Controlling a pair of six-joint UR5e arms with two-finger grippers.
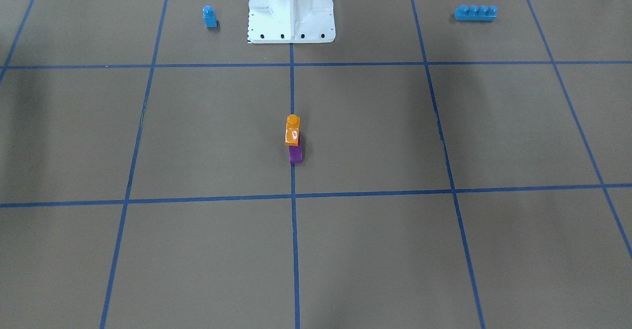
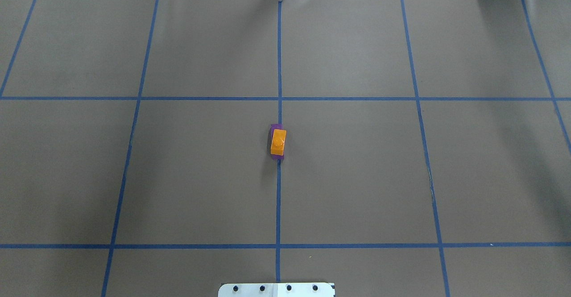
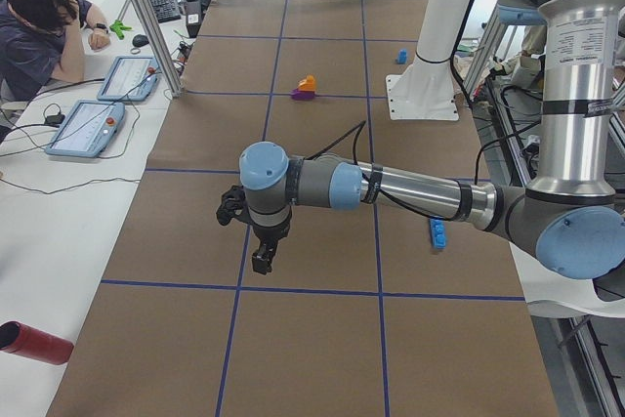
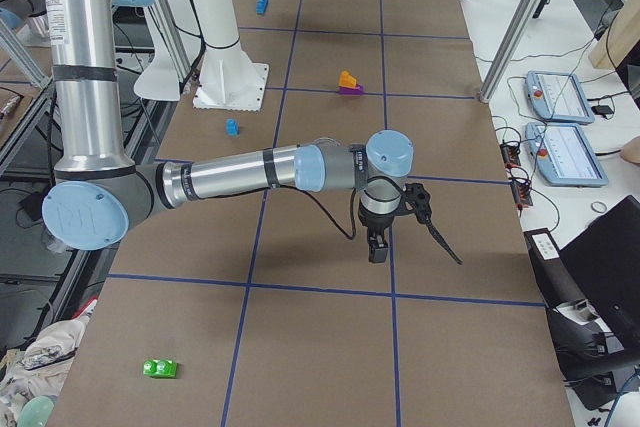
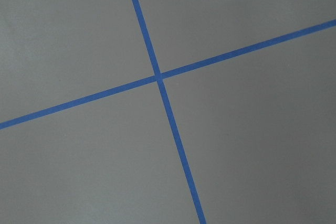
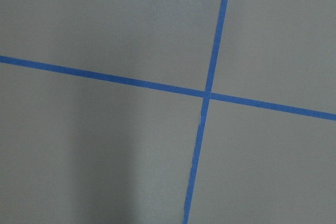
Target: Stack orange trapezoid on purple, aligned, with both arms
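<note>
The orange trapezoid sits on top of the purple brick on the table's middle tape line. From overhead the orange trapezoid covers most of the purple brick, whose edge shows at the far end. No gripper touches them. My left gripper hangs over the table far from the stack and shows only in the left side view, so I cannot tell if it is open. My right gripper shows only in the right side view, and I cannot tell its state. Both wrist views show only taped paper.
A small blue one-stud brick and a blue four-stud brick lie either side of the white robot base. A green brick lies at the table's right end. A red cylinder and a seated operator are off the table.
</note>
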